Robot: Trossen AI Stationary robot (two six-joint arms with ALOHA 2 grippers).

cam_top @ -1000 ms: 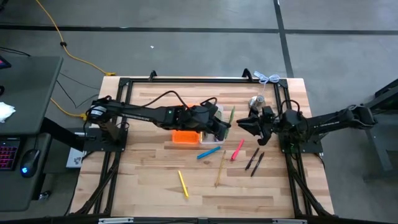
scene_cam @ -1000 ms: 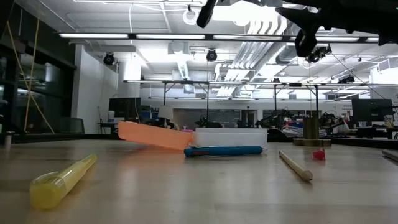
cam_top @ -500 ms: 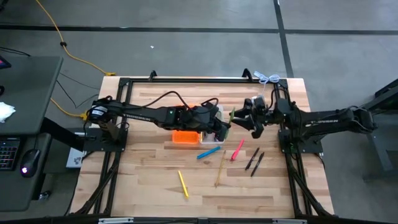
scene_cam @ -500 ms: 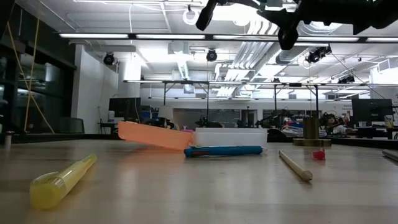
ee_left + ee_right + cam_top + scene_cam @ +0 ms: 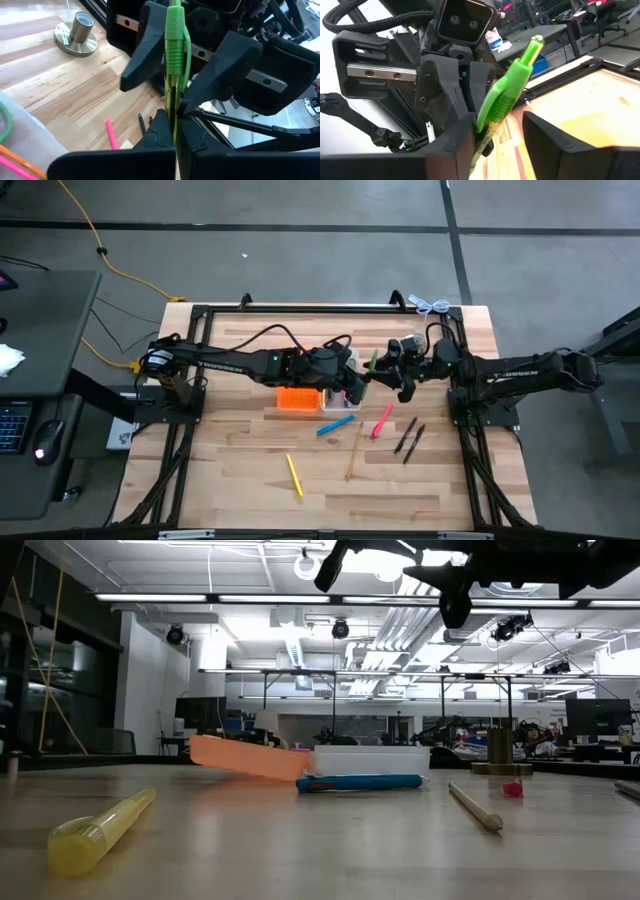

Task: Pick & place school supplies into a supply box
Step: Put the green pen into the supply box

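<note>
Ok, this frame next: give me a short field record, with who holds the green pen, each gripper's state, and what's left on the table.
held item: green pen, upright
left gripper: shut on the pen's lower end
right gripper: open, fingers either side of the pen
location: above the table, beside the supply box
loose on table: yellow marker, blue pen, pink marker, wooden pencil, two dark pens
other: silver metal object

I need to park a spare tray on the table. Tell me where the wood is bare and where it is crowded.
Bare: the near left corner, left of the yellow pen, and the strip left of the orange box. Also the near edge below the tan pencil. Crowded: mid-table, where blue pen, pink pen and black pens lie under both arms.
</note>
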